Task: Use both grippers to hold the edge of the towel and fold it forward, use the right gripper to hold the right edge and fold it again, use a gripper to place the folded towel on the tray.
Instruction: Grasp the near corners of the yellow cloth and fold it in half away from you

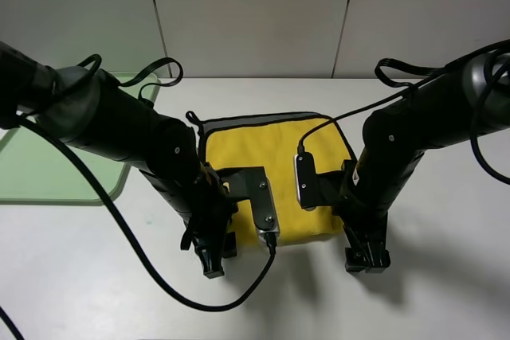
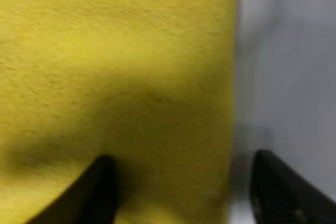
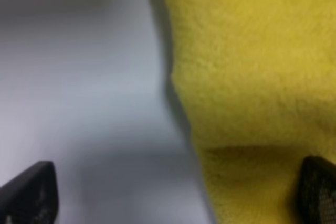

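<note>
Jaws first: on the left gripper [image 1: 209, 260] they stand apart. Its wrist camera shows one black fingertip [image 2: 100, 195] over yellow cloth and the other [image 2: 278, 198] over bare tabletop. The cloth's side border runs between the two, and we see nothing pinched there. Over to the right gripper [image 1: 366, 259], and its jaws are spread wider. One fingertip [image 3: 31, 195] sits out over the table and the other [image 3: 317, 190] over the yellow pile. Again the border falls in the gap, with nothing gripped.

From the high camera, the soft, square yellow microfibre towel [image 1: 263, 149] lies flat on the white table [image 1: 446, 292], right at the middle of our view. The left gripper is down at the towel's 7 o'clock corner and the right gripper at its 5 o'clock corner. Both bulky black arms reach in from the sides. Whether the fingertips actually press the tabletop, we cannot tell from here.

Along the towel's 12 o'clock side we pick out the thin black bound edge [image 1: 263, 116], with a narrow strip of grey just inside it. A small black loop [image 1: 191, 118] pokes out at the 11 o'clock corner. The near side is mostly in view, with a short part hidden behind the left wrist plate and cable.

The flat, pale green rectangular plastic tray [image 1: 56, 177] sits out at 9 o'clock from the towel, well apart from it. The left arm crosses over part of it.
</note>
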Controlling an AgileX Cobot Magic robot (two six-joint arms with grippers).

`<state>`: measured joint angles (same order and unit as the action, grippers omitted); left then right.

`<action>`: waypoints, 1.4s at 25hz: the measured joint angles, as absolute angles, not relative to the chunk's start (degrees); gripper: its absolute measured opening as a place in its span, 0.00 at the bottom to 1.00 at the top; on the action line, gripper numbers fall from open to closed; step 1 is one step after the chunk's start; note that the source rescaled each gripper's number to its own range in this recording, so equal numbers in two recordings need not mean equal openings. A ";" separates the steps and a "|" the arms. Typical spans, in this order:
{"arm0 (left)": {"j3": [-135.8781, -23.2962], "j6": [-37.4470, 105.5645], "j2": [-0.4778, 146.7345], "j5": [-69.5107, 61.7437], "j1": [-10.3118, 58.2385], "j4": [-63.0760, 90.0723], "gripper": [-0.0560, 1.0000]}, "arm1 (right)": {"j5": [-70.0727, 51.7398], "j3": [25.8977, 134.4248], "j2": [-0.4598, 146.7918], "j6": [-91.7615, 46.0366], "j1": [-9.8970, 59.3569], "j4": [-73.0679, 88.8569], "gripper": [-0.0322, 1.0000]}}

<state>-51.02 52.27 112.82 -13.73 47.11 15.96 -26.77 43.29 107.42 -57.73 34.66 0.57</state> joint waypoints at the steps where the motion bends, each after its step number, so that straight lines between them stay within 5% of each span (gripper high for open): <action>1: -51.02 52.27 112.83 -13.65 47.11 16.02 0.44 | -26.57 43.38 107.42 -57.73 34.66 0.63 0.90; 10: -51.02 52.44 112.88 -12.51 47.06 15.97 0.10 | -24.01 43.37 107.49 -57.57 34.66 1.70 0.30; 14: -51.02 52.44 112.88 -12.49 47.06 15.97 0.06 | -22.71 43.44 107.49 -57.57 34.66 1.41 0.04; 35: -50.91 52.49 111.69 -14.68 47.06 15.83 0.05 | -27.91 43.13 105.08 -50.33 34.66 1.46 0.03</action>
